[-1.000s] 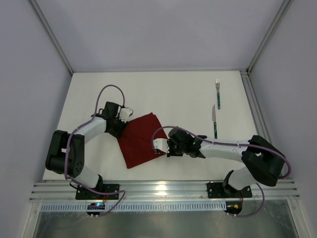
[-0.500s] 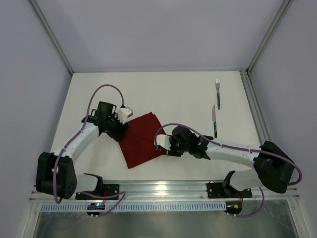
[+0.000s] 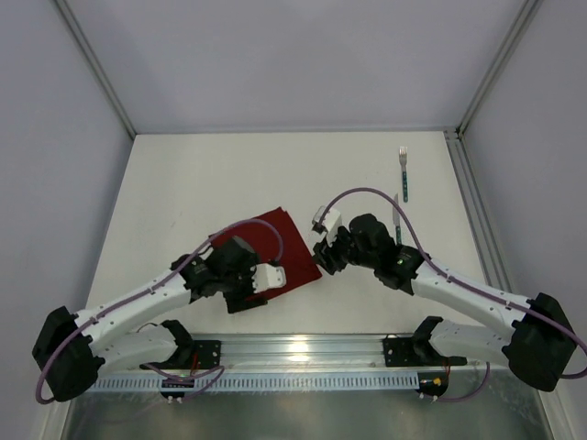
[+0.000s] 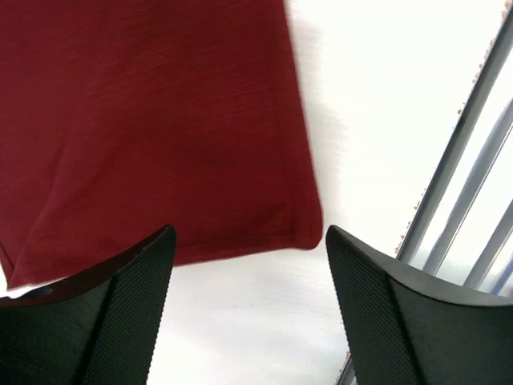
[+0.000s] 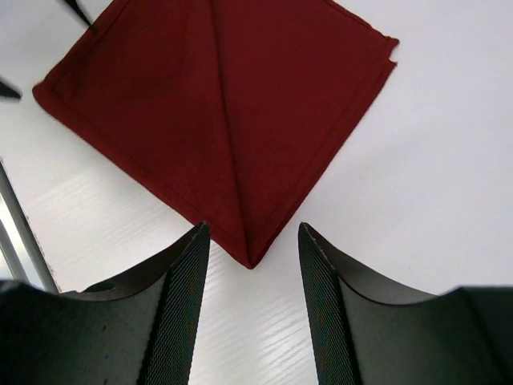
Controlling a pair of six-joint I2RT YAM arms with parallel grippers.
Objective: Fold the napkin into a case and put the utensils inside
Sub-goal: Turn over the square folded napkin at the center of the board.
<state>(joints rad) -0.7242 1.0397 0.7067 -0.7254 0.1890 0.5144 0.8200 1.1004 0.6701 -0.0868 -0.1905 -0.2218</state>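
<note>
We see a white table (image 3: 238, 174) closed in by pale grey walls (image 3: 293, 55), with slim metal posts (image 3: 95, 71) at the corners. Along its near edge runs a ribbed aluminium rail (image 3: 312, 349).

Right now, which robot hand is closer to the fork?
Right. The right gripper hangs at the napkin's right corner, nearer the fork; the left gripper sits at its near corner, farther away.

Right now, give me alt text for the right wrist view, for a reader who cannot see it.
A dark red napkin lies flat on a white table, one corner pointing toward the camera, with a fold line running up from that corner. The right end effector hangs open above that corner, its two black fingers either side, holding nothing.
</note>
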